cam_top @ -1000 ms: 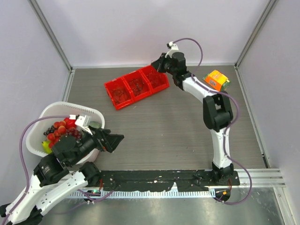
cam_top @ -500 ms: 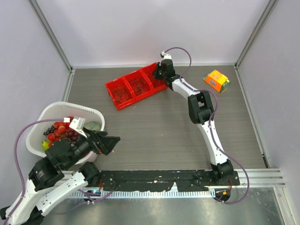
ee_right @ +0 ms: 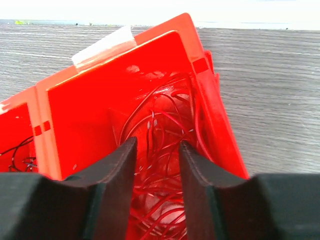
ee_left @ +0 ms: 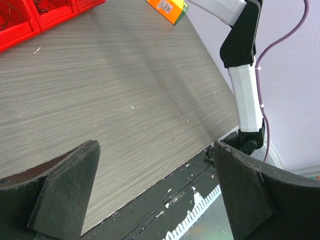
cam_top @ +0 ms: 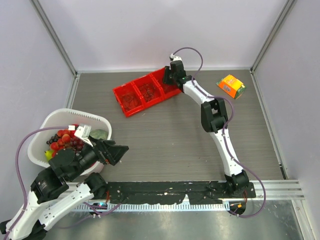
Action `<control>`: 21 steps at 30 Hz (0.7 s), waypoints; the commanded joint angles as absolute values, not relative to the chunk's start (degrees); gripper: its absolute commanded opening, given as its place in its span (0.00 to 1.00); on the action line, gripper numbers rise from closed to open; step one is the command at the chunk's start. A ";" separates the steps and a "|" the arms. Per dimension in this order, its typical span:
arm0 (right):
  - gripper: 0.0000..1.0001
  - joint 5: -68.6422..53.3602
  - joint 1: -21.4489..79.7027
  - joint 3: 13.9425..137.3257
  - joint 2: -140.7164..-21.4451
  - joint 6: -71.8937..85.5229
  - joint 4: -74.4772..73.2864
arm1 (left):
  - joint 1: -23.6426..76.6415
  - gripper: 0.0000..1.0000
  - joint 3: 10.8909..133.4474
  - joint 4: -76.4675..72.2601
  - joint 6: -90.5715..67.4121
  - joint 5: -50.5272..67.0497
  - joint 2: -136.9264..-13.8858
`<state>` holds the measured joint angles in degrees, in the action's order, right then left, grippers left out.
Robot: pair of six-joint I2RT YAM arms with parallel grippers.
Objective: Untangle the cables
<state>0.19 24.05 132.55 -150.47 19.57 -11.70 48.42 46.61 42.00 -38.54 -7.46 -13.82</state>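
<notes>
Thin red cables lie in scribbly loops in the right compartment of the red bin. My right gripper hangs low over that compartment, jaws apart, with red loops showing in the gap between them. Dark cables show in the neighbouring compartment. From above, the right gripper is at the far right end of the red bin, and more cables fill its middle compartment. My left gripper stands open and empty near the table's front edge.
A white basket full of fruit stands at the left, beside my left arm. An orange box lies at the back right. A black rail runs along the near edge. Grey walls enclose the table.
My right arm came down over the bin's right compartment, and its jaws went from shut to apart. The left arm barely moved.
</notes>
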 commanded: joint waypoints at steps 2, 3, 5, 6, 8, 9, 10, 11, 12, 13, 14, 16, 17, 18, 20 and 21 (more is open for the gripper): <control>0.54 3.87 24.43 135.71 -142.56 15.39 -17.67 | 48.52 1.00 48.60 42.27 -39.02 -7.82 -14.24; 0.57 4.22 24.43 135.36 -141.69 14.60 -18.10 | 48.52 1.00 48.69 42.28 -39.11 -7.74 -14.24; 0.60 4.48 24.43 135.53 -140.72 13.63 -19.33 | 48.60 1.00 48.60 42.10 -39.37 -7.47 -14.76; 0.61 4.74 24.43 135.61 -140.10 13.45 -19.60 | 48.60 1.00 48.69 41.93 -39.46 -7.30 -14.94; 0.63 4.92 24.43 135.70 -138.88 13.10 -20.13 | 48.52 1.00 48.52 41.75 -39.90 -6.86 -15.55; 0.64 4.66 24.43 135.79 -138.52 12.92 -20.56 | 48.52 1.00 48.52 41.66 -40.08 -6.68 -15.64; 0.64 4.22 24.43 135.79 -137.56 13.01 -20.65 | 48.52 1.00 48.43 41.49 -40.25 -6.51 -15.73; 0.64 4.22 24.43 135.88 -137.03 13.09 -21.26 | 48.52 1.00 48.34 41.40 -40.51 -6.33 -15.99; 0.64 4.48 24.43 136.23 -136.15 13.18 -21.88 | 48.52 1.00 48.17 41.40 -40.60 -6.33 -16.00; 0.64 5.27 24.43 136.40 -135.53 13.27 -23.45 | 48.52 1.00 48.08 41.31 -40.78 -6.33 -16.26; 0.64 6.93 24.52 135.97 -134.31 13.36 -24.34 | 48.52 1.00 47.90 41.22 -40.96 -6.42 -16.35; 0.65 9.04 24.52 133.87 -131.33 13.36 -26.53 | 48.52 1.00 47.73 40.87 -41.13 -6.42 -16.52; 0.65 10.18 24.52 132.99 -130.18 13.53 -28.20 | 48.52 1.00 47.64 40.61 -41.22 -6.50 -16.61; 0.65 12.11 24.61 130.54 -127.47 14.32 -29.43 | 48.52 0.99 47.64 40.52 -41.31 -6.59 -16.79; 0.65 13.96 24.61 124.32 -122.03 15.55 -32.43 | 48.52 1.00 47.55 40.25 -41.40 -7.12 -16.96; 0.65 14.32 24.70 120.62 -119.82 15.90 -32.95 | 48.52 1.00 47.46 40.17 -41.57 -7.64 -16.96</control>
<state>8.67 24.38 128.97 -132.60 14.28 -27.53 48.42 46.72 42.26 -40.58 -6.98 -16.10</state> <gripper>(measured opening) 0.647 0.994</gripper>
